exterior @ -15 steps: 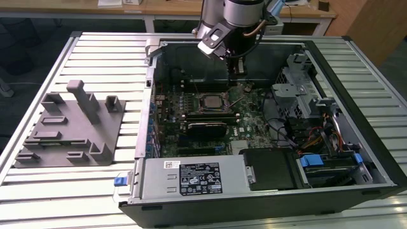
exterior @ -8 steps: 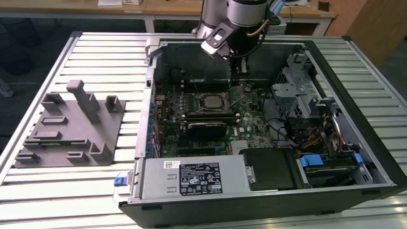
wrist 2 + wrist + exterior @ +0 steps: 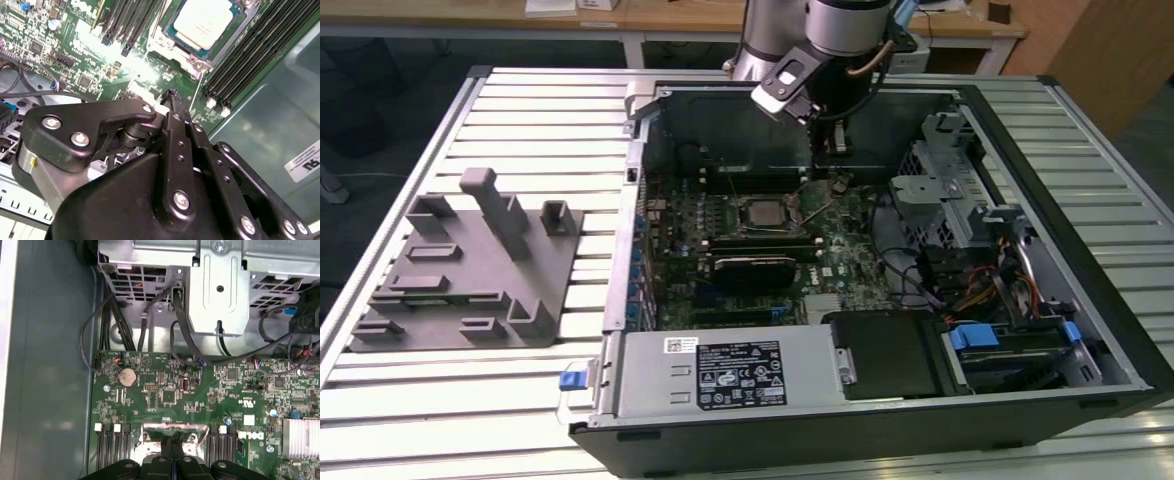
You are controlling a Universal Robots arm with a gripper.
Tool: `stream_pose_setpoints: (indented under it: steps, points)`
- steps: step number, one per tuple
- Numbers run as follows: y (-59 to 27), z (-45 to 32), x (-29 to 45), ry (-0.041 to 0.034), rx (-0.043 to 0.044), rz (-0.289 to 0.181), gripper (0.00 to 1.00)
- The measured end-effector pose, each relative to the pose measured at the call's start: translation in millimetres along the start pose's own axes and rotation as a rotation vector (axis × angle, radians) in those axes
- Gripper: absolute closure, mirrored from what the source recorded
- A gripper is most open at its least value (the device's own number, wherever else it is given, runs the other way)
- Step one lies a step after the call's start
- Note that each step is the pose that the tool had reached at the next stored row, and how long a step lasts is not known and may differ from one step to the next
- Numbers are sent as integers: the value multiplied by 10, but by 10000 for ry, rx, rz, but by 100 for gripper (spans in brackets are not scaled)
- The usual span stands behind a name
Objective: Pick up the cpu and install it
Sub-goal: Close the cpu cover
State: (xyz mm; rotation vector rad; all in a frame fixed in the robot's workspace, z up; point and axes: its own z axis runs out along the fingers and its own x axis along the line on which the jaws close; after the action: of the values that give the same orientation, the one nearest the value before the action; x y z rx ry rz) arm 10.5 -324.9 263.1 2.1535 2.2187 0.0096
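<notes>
Biggest in the exterior view: a slatted table (image 3: 520, 110), and on it an open case (image 3: 854, 440) with the side panel off. On the exterior view's left, well apart from the case, a grey fixture (image 3: 467, 270) with upright pegs and blocks.

Inside the case, a green board (image 3: 847, 250) across the floor. At the near edge, a silver power supply (image 3: 720, 375), with a black box just beside it. On the exterior view's right, a metal drive cage (image 3: 941, 165) above a tangle of cables (image 3: 974, 290).

Reaching down into the far part of the case, the arm (image 3: 847, 25). Under it, the gripper (image 3: 827, 170): hangs low over the board, near the cpu (image 3: 758, 212) and to the exterior view's right of it. Holds nothing. Fingers (image 3: 166, 445) pressed together tip to tip in the first wrist view, with no gap between; same in the second wrist view, fingers (image 3: 175, 107) ending in one black point above the board.

Cpu seated flat in the socket (image 3: 195, 62), pale silver top up, thin darker rim around it. Sits apart from the fingertips, untouched.

Just beside the socket, rows of black memory slots (image 3: 250, 55). Smaller still, in the first wrist view: a finned heatsink (image 3: 300, 437) and a coin cell (image 3: 127, 376) on the board.
</notes>
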Motion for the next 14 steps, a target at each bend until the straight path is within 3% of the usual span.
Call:
stream_pose_setpoints:
  steps: [14]
  points:
    - [234, 12, 21, 0, 1, 0, 89]
